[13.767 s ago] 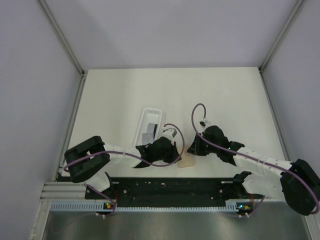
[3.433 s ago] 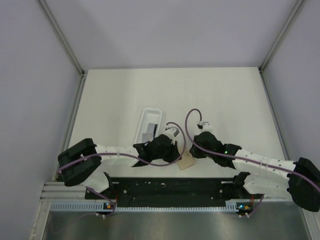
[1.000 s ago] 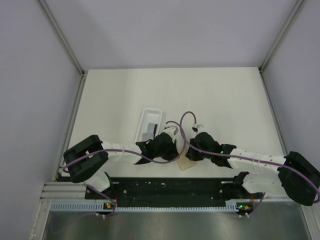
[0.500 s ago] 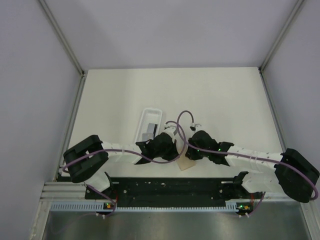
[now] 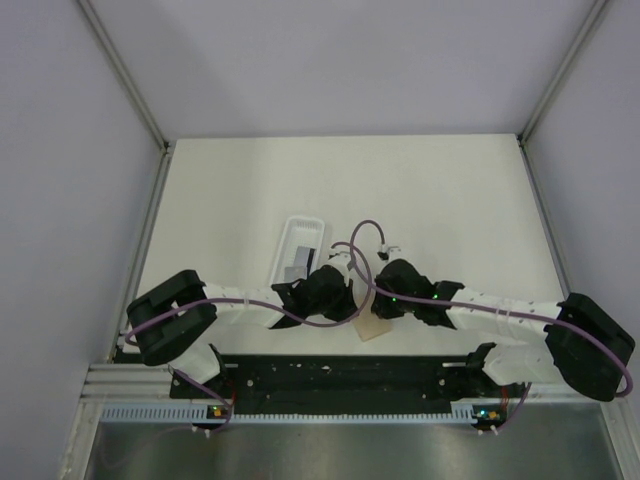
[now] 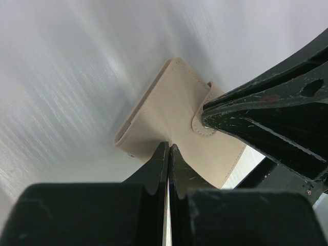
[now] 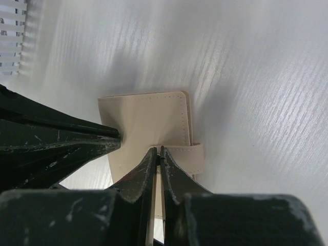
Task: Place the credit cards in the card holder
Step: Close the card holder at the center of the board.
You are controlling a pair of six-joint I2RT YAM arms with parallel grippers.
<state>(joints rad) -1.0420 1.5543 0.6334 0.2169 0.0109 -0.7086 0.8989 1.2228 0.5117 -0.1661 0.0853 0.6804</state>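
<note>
The tan card holder [image 5: 372,329] lies shut on the table between both grippers, its closing tab [image 7: 193,154] wrapped over one edge. My left gripper [image 6: 168,148] is shut, its tips resting on the card holder [image 6: 169,110] near one edge. My right gripper [image 7: 158,150] has its jaws pinched together on the end of the tab, with the card holder [image 7: 146,118] just beyond. In the top view the left gripper [image 5: 347,306] and right gripper [image 5: 376,309] meet over it. Grey credit cards [image 5: 298,268] lie in the clear tray, partly hidden by the left arm.
The long clear plastic tray [image 5: 303,225] stands just beyond the left gripper. The right arm's purple cable [image 5: 362,238] loops above both wrists. A black rail [image 5: 340,375] runs along the near table edge, and side walls bound the white tabletop [image 5: 420,190].
My right gripper has turned a little over the card holder and its jaws have closed at the tab. The left gripper and the card holder have stayed put.
</note>
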